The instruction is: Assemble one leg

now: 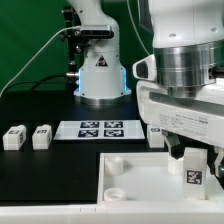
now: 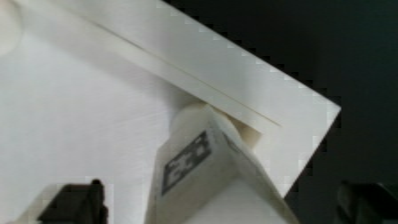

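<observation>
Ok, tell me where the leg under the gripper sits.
In the exterior view the leg stands upright on the white panel's right corner, below the gripper.

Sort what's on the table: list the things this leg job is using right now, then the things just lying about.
In use:
- the leg, standing at the white panel's corner under the gripper
- the white panel
- the gripper, open

Lying about:
- two spare legs at the exterior view's left
- another spare leg beside the marker board
- the marker board
</observation>
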